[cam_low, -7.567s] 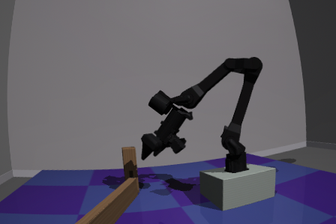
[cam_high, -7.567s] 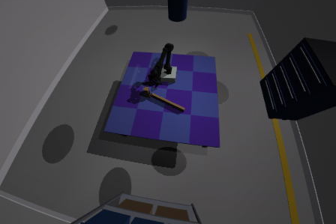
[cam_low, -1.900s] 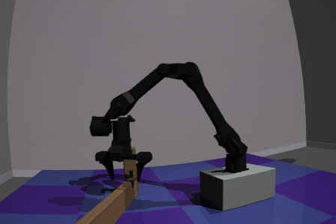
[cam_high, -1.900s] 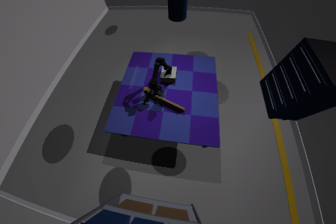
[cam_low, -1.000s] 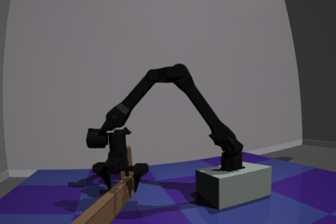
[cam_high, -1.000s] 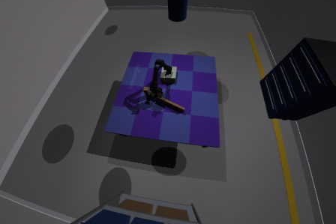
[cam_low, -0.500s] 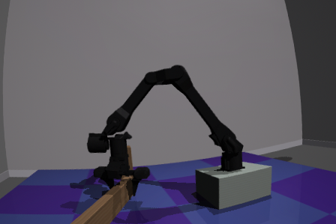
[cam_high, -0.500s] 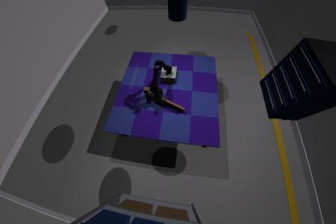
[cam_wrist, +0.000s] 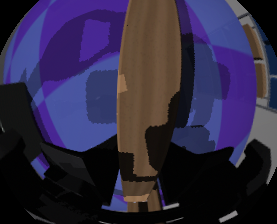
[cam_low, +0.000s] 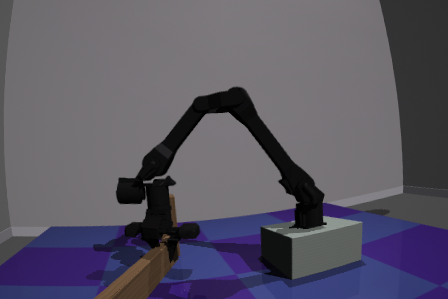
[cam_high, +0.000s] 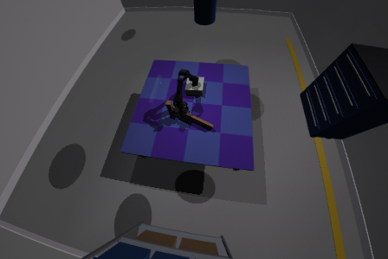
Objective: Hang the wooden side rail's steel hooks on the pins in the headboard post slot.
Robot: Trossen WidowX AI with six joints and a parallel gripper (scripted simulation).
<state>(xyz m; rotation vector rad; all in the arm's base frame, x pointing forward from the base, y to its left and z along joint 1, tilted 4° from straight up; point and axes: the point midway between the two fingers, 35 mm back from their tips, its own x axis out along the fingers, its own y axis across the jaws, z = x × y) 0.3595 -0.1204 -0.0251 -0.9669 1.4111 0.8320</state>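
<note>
The wooden side rail [cam_high: 202,122] [cam_low: 134,277] [cam_wrist: 149,65] runs across the table away from the post; in the wrist view it runs up the middle. The headboard post [cam_high: 168,105] [cam_low: 173,209] stands upright at the rail's near end, partly behind the gripper. My gripper [cam_high: 182,110] [cam_low: 164,244] [cam_wrist: 138,134] points down and is shut on the rail close to its post end, one finger on each side. The steel hooks, the slot and the pins are hidden by the gripper and shadow. Whether the rail touches the post, and whether its far end lies on the table, I cannot tell.
The arm's base stands on a pale block [cam_high: 197,92] [cam_low: 327,250] beside the rail and post. The checkered table [cam_high: 236,115] [cam_low: 35,268] carries all of this. A blue barrel [cam_high: 204,6], a dark rack [cam_high: 339,102] and a shelf unit [cam_high: 199,246] stand off the table.
</note>
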